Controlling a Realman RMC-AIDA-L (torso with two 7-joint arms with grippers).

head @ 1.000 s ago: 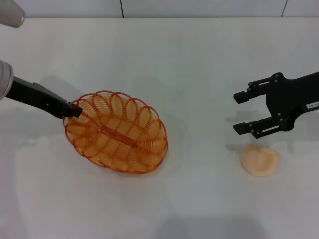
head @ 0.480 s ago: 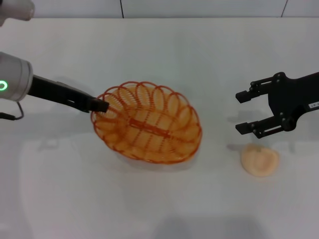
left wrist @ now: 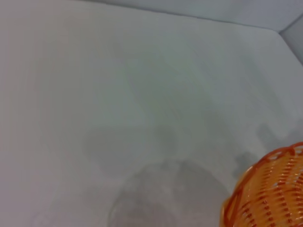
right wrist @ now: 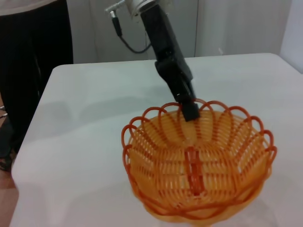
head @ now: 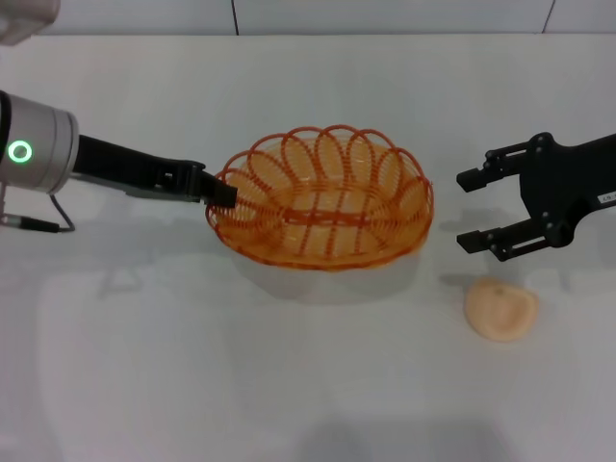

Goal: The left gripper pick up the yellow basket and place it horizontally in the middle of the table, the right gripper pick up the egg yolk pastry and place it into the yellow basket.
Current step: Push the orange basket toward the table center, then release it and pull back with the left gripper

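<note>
The basket [head: 322, 200], an oval orange wire basket with a scalloped rim, is near the middle of the white table [head: 289, 385], lying crosswise and tilted, its left end raised. My left gripper [head: 221, 195] is shut on the rim at the basket's left end; it also shows in the right wrist view [right wrist: 189, 109], clamped on the basket [right wrist: 199, 170]. A part of the basket's rim shows in the left wrist view [left wrist: 270, 194]. The egg yolk pastry [head: 500, 309] lies on the table at the right. My right gripper [head: 470, 210] is open, empty, hovering just behind the pastry.
The table's back edge meets a wall [head: 385, 14]. In the right wrist view, something dark stands at the left, beside the table.
My left gripper has carried the basket to the right toward the table's middle and turned it crosswise. The right gripper and the pastry have stayed about where they were.
</note>
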